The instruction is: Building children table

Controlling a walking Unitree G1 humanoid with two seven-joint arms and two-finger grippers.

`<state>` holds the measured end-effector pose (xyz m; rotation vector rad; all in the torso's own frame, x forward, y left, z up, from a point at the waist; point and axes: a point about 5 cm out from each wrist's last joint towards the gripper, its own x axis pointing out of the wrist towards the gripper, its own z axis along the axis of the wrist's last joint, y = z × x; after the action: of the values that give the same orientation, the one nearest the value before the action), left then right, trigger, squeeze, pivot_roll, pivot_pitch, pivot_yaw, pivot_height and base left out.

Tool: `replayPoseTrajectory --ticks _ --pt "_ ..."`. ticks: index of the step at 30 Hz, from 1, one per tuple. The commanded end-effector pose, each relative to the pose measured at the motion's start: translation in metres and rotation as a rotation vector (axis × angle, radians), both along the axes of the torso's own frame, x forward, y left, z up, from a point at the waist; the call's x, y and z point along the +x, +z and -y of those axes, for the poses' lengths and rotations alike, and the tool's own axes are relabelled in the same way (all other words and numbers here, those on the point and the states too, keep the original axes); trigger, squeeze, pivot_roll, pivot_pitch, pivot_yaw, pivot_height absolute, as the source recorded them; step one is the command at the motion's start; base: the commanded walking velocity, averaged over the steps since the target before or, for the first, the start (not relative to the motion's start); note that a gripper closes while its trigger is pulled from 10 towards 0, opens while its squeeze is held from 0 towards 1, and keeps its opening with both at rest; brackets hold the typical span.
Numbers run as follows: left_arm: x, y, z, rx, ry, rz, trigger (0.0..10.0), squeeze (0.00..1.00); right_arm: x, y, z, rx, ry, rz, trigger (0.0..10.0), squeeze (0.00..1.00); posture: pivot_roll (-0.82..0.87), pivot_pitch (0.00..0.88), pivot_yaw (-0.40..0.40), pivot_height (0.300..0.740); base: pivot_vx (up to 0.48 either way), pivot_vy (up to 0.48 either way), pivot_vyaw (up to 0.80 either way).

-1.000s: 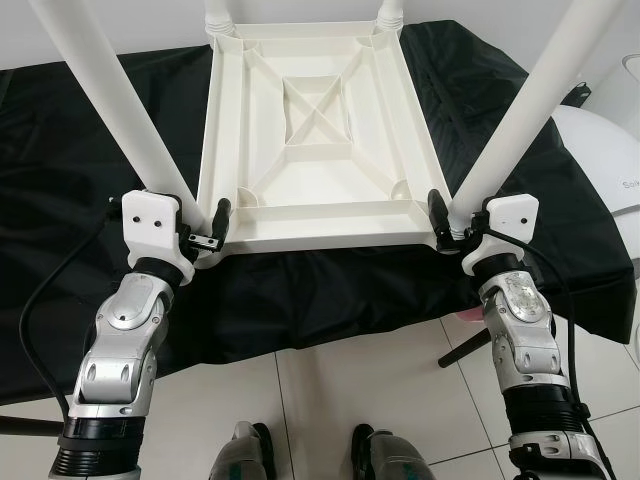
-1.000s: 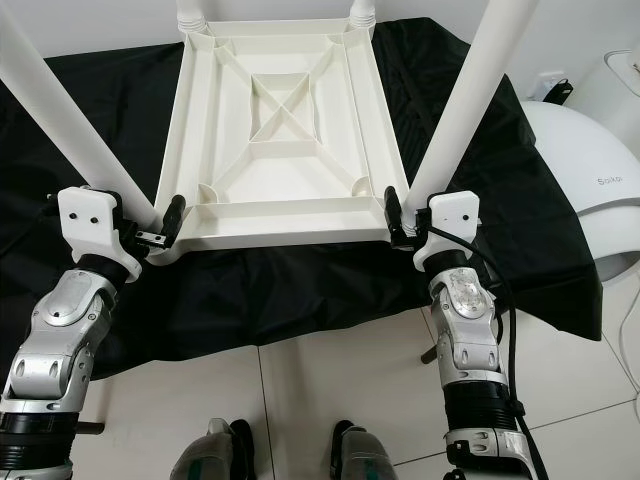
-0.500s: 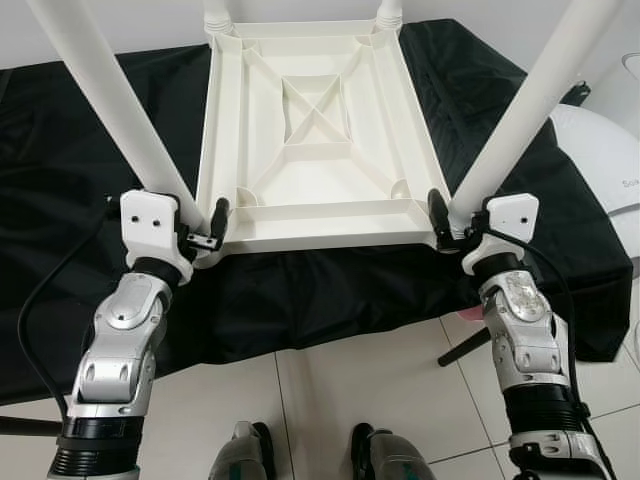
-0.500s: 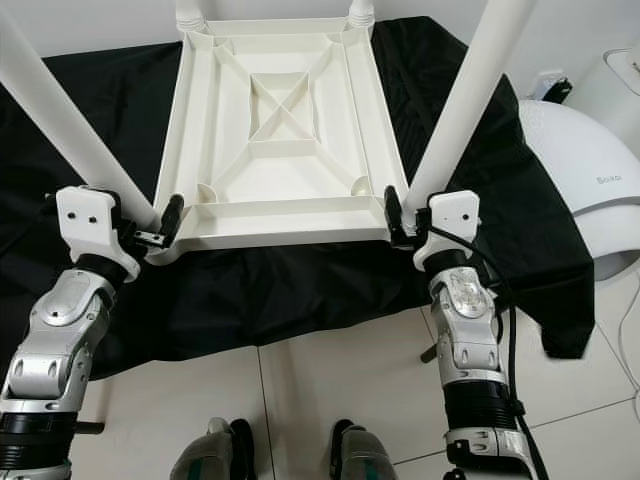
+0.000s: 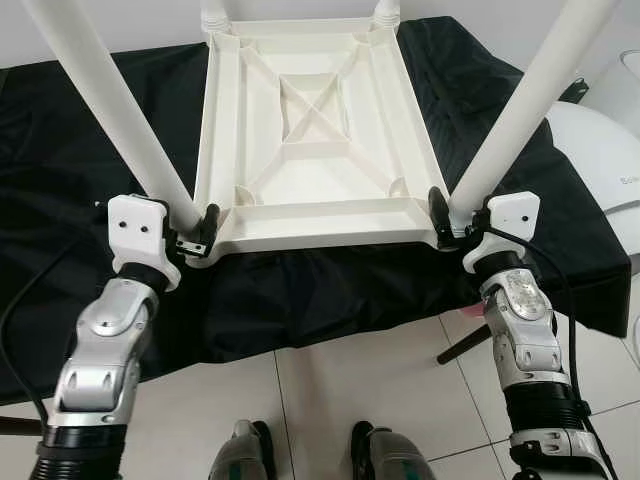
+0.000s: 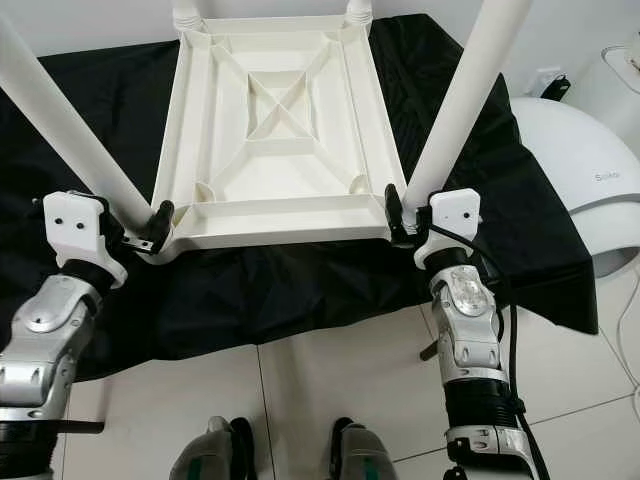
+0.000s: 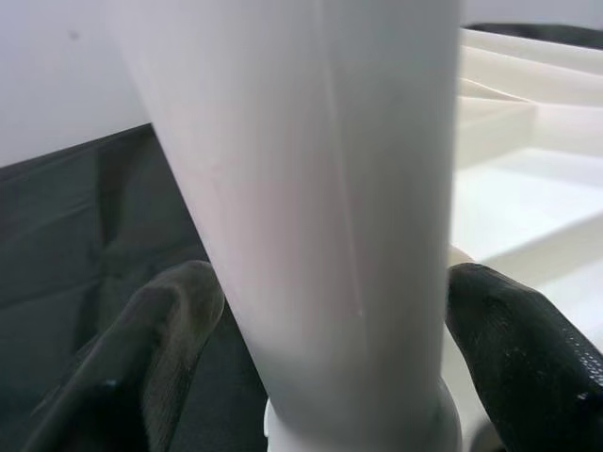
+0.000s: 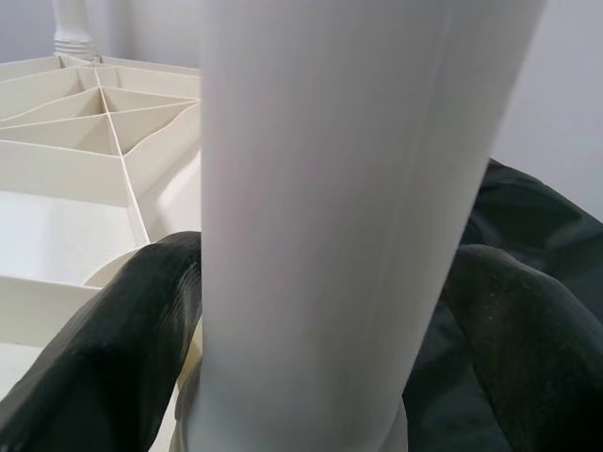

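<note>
Black cloth point(image 5: 330, 280) drapes over the table in front of you and hangs off its near edge toward the pale tiled floor point(image 5: 330, 390). On that cloth lies the white plastic children's table top point(image 5: 315, 130), turned underside up so you look into its ribbed frame with the crossed braces in the middle. Four white legs rise from its corners: the two far ones point(image 5: 213, 15) show just their bases at the far edge, while the near-left leg point(image 5: 110, 100) and the near-right leg point(image 5: 535, 95) slant up and outward toward you. Your left end effector point(image 5: 185, 240) sits at the near-left corner, its two black fingers point(image 7: 160, 330) set on either side of the base of the near-left leg; from the left wrist view they flank the leg closely and seem to pinch it, though the blur there makes actual contact hard to confirm. Your right end effector point(image 5: 452, 225) is at the near-right corner, and its black fingers point(image 8: 122, 348) press against both sides of the near-right leg just above the socket, gripping it. Both silver forearms reach up from the near side, with black cables trailing from the wrists. To the right, beyond the cloth, stands a rounded white appliance point(image 6: 580, 190), and at the near edge you can see the robot's two feet point(image 5: 320, 455) on the tiles.
</note>
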<state>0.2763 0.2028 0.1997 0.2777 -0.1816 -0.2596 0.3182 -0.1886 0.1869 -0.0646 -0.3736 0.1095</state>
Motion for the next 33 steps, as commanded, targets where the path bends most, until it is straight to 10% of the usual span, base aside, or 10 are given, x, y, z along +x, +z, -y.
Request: replayPoseTrajectory --ticks 1,2,3,20,33 --pt "-0.005 -0.002 -0.004 0.017 -0.020 -0.026 10.0 1.00 -0.001 -0.004 0.005 0.007 -0.014 -0.008 10.0 0.00 -0.05 0.232 0.023 0.740 0.000 0.000 0.00" --pt "-0.006 -0.002 -0.004 0.024 -0.033 -0.037 10.0 0.66 -0.001 -0.004 0.005 0.007 -0.014 -0.008 10.0 0.00 -0.05 0.232 0.023 0.740 0.000 0.000 0.00" --pt "-0.009 -0.003 -0.006 0.043 -0.052 -0.054 10.0 0.00 -0.001 -0.004 0.005 0.008 -0.016 -0.008 10.0 0.00 -0.05 0.233 0.025 0.740 0.000 0.000 0.00" --pt "-0.042 0.010 -0.026 0.217 -0.241 -0.208 10.0 0.00 0.000 -0.005 0.003 0.019 -0.015 -0.007 10.0 0.00 -0.03 0.236 0.033 0.740 0.000 0.000 0.00" --pt "-0.037 0.012 -0.068 0.336 -0.092 -0.280 10.0 0.00 0.002 -0.003 0.003 0.019 -0.017 0.004 10.0 0.00 -0.03 0.232 0.033 0.740 0.000 0.000 0.00"
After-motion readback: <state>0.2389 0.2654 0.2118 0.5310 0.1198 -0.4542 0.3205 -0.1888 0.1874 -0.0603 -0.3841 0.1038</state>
